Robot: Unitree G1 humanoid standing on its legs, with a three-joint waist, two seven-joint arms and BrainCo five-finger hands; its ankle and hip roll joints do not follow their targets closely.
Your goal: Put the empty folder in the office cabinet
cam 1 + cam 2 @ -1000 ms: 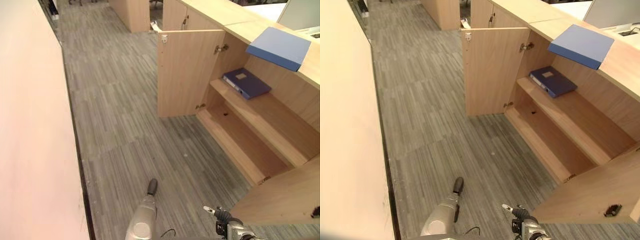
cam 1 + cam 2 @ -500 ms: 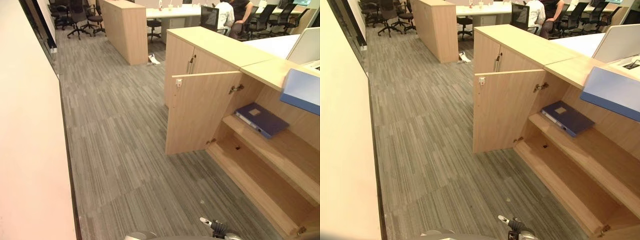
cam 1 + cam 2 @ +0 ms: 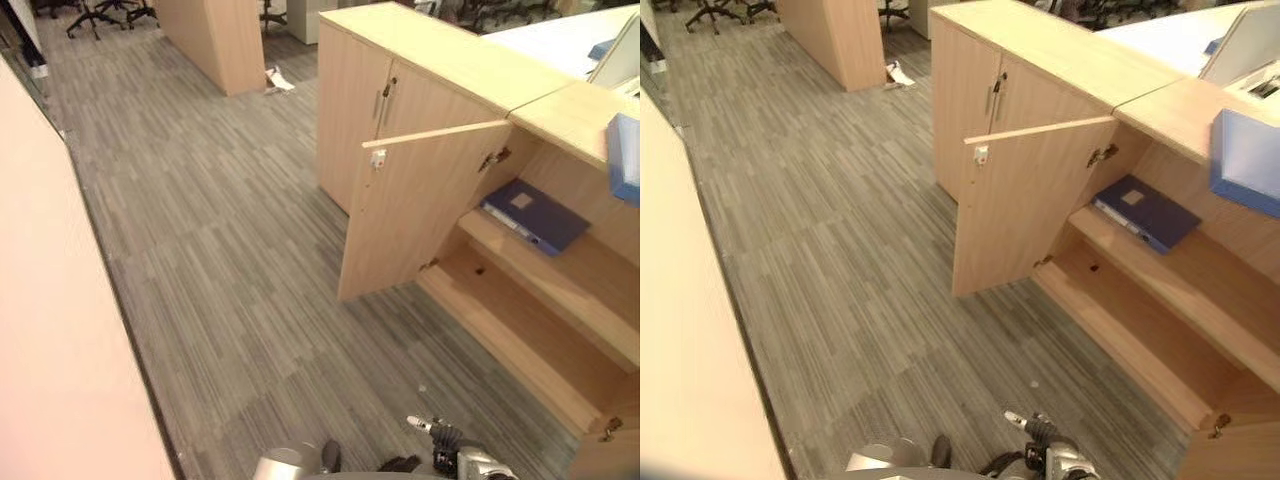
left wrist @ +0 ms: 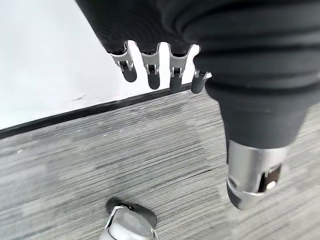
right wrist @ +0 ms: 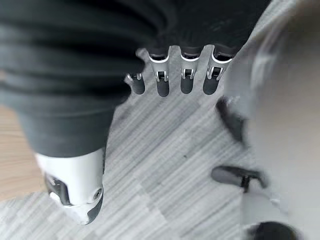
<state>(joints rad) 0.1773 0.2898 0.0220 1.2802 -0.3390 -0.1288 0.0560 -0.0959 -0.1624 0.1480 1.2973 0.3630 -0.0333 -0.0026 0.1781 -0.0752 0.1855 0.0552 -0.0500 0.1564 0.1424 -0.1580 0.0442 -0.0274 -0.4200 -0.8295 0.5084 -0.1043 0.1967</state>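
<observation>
The dark blue folder (image 3: 533, 214) lies flat on the upper shelf (image 3: 560, 270) inside the open office cabinet (image 3: 1070, 60), out at about two o'clock from where the robot stands, well apart from both hands. The cabinet door (image 3: 410, 215) stands swung wide toward the carpet floor (image 3: 220, 230), and the lower shelf (image 3: 1130, 335) beneath the folder is bare wood. A lighter blue folder (image 3: 1246, 160) lies flat on the cabinet top at about three o'clock, above the shelves.

Both hands hang low beside the robot, holding nothing. The left hand (image 4: 250, 70) has its fingers (image 4: 153, 70) hanging loosely straight, spread in a row, thumb (image 4: 250, 175) apart, over the carpet beside a pale wall (image 4: 45, 55). The right hand (image 5: 65, 80) looks the same: fingers (image 5: 185, 75) relaxed and slightly apart, thumb (image 5: 75, 190) off to one side, with carpet below.

The head views give the whole cabinet and folder; the wrist views give the hands close up over the carpet.

At twelve o'clock, far down the room, office chairs (image 3: 95, 12) stand beside another wooden cabinet (image 3: 215, 40).
</observation>
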